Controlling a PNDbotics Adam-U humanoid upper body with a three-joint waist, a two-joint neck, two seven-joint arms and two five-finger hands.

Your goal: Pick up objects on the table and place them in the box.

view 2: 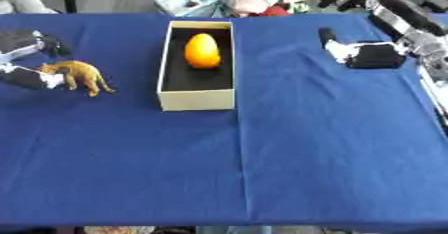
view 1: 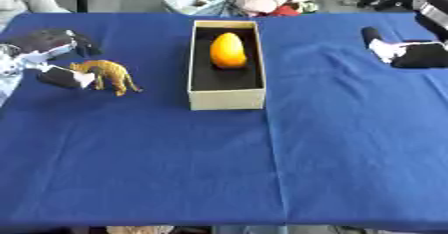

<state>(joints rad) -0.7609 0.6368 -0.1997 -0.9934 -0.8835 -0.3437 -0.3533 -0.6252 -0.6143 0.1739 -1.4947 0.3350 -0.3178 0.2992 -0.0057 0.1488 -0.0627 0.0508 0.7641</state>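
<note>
Left hand [view 1: 57,60], far left of the blue table [view 1: 219,168]: fingers open at the head of a small tan toy animal [view 1: 107,74], which stands on the cloth, well left of the box; not yet lifted, by the look of it. Box [view 1: 227,99], centre, cream walls, dark lining; holds one orange fruit [view 1: 227,50] at its far end; that item judged done. Right hand [view 2: 367,53], far right: hovers above the cloth holding nothing; fingers wide open. Remaining: toy animal into box.
</note>
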